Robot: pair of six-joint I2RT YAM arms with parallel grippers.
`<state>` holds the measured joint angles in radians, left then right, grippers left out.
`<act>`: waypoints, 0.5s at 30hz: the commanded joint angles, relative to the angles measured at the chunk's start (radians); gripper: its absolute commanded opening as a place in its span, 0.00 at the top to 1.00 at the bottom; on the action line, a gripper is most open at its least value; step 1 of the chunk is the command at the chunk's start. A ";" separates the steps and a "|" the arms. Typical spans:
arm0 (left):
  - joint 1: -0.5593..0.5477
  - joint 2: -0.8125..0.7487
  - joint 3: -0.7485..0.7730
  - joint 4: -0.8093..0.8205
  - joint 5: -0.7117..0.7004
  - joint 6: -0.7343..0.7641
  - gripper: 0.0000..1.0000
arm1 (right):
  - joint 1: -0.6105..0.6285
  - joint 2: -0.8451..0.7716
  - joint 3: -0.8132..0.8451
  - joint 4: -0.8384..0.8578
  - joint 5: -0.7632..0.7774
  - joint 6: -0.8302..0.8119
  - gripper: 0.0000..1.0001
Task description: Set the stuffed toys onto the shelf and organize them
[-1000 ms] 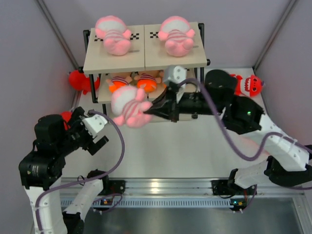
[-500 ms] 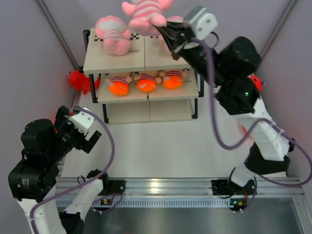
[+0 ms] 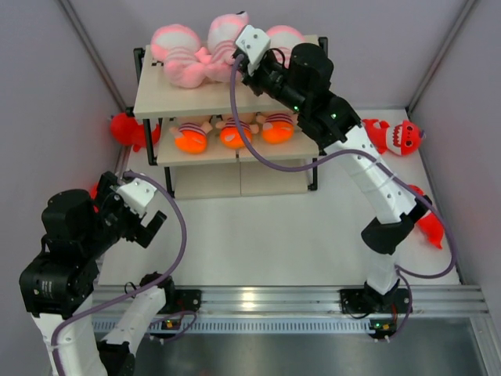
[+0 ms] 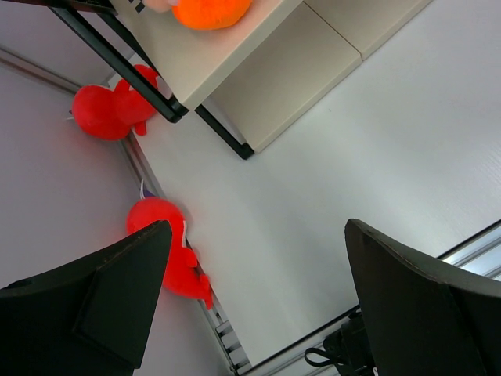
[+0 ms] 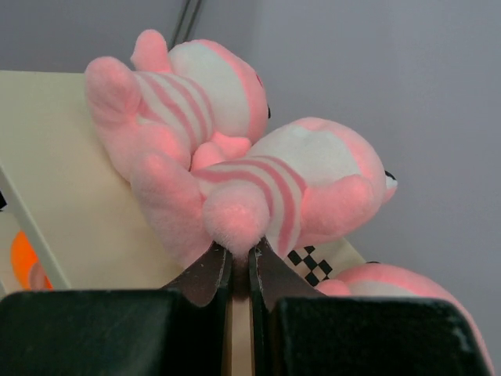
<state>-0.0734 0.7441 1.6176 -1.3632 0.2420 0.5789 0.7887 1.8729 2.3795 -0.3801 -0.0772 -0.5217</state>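
Pinching a limb of a pink doll (image 5: 290, 180) with the right end effector (image 5: 233, 254), pressed nearly together, on the top board of the shelf (image 5: 55, 180) between two other dolls (image 5: 196, 94). Probably light and squashy; safer to grip the body. Holding nothing with the left end effector (image 4: 254, 235), spread wide.

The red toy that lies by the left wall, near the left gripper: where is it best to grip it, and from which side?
Grip the red toy across its round body, coming from above and the open side; the wall blocks the other side. Its thin tail would probably slip.
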 commanded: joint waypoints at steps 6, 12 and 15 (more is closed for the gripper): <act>0.003 -0.012 -0.010 -0.036 0.013 -0.005 0.02 | -0.038 -0.109 -0.042 0.012 -0.190 0.127 1.00; 0.003 -0.015 -0.007 -0.036 0.026 -0.007 0.02 | -0.082 -0.132 -0.078 0.027 -0.190 0.169 1.00; 0.003 -0.017 -0.013 -0.036 0.023 -0.007 0.02 | -0.083 -0.130 -0.083 0.014 -0.193 0.173 0.92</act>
<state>-0.0734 0.7353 1.6112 -1.3636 0.2497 0.5785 0.7116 1.7924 2.2974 -0.3908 -0.2386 -0.3775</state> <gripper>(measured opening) 0.983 0.070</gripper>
